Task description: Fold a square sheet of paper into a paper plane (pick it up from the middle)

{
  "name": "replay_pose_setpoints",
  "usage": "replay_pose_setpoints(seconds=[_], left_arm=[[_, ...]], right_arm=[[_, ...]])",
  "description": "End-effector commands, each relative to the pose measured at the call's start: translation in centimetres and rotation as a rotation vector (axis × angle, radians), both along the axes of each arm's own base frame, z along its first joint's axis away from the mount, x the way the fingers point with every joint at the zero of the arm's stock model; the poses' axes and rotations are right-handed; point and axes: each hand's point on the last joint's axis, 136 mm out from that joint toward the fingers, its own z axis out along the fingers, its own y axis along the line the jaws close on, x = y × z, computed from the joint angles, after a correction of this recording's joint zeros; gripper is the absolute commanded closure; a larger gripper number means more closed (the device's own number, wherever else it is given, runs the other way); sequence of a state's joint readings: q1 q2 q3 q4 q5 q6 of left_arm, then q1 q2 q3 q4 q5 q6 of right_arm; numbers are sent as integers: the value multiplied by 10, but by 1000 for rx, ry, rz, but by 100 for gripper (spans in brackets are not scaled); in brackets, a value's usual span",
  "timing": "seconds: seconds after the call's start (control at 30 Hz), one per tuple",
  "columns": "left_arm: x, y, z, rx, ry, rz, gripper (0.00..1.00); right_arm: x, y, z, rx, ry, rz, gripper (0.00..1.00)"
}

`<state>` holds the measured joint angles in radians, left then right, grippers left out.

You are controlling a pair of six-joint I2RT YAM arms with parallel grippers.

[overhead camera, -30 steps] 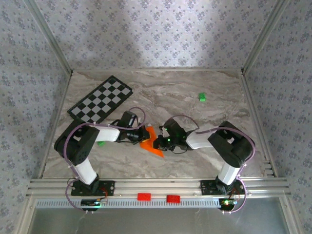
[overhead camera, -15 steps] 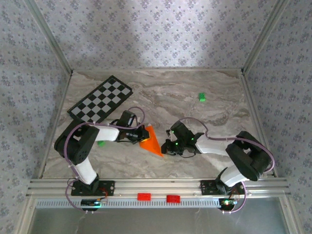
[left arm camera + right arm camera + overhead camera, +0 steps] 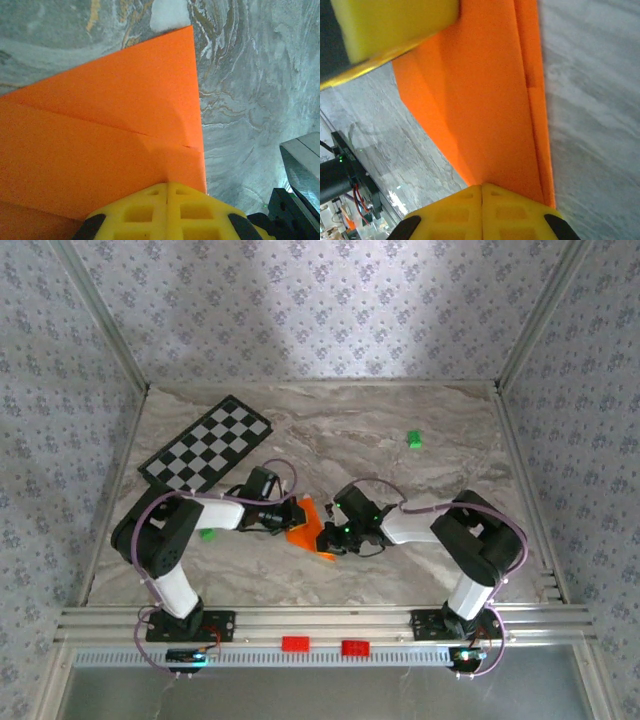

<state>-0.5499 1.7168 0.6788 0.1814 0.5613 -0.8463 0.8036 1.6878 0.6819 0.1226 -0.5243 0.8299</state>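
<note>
Toward the table's near edge, the folded orange paper points its tip at the near-right corner. The left gripper and right gripper each press down on it, jaws pressed together.

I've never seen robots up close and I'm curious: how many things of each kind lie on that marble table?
Orange folded paper: 1
Green blocks: 2
Checkered board: 1
Total: 4
</note>
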Motion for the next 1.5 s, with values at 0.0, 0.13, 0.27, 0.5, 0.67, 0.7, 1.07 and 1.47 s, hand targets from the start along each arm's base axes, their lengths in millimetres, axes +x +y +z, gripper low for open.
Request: replay_pose_setpoints(seconds=[0.0, 0.13, 0.27, 0.5, 0.67, 0.7, 1.07, 1.47], left_arm=[[-19, 38, -47, 201, 94, 39, 100], [-20, 38, -49, 202, 97, 31, 100], [-22, 34, -48, 182, 92, 2, 100], [-30, 22, -41, 149, 64, -107, 100], [-28, 16, -36, 129, 54, -141, 100], [-27, 16, -36, 130, 52, -141, 100], [-21, 13, -34, 126, 54, -117, 100], [9, 1, 32, 88, -92, -91, 98]], right_arm=[[-36, -41, -32, -110, 116, -17, 93], [-51, -55, -29, -90, 113, -20, 93], [-60, -73, -28, -97, 115, -44, 94], [-31, -64, 22, -7, -25, -91, 93], [-6, -34, 38, 35, -49, -85, 92], [-1, -30, 38, 32, -47, -89, 91], [18, 3, 1, -41, 32, -58, 91], [-28, -45, -60, -221, 159, -122, 100]])
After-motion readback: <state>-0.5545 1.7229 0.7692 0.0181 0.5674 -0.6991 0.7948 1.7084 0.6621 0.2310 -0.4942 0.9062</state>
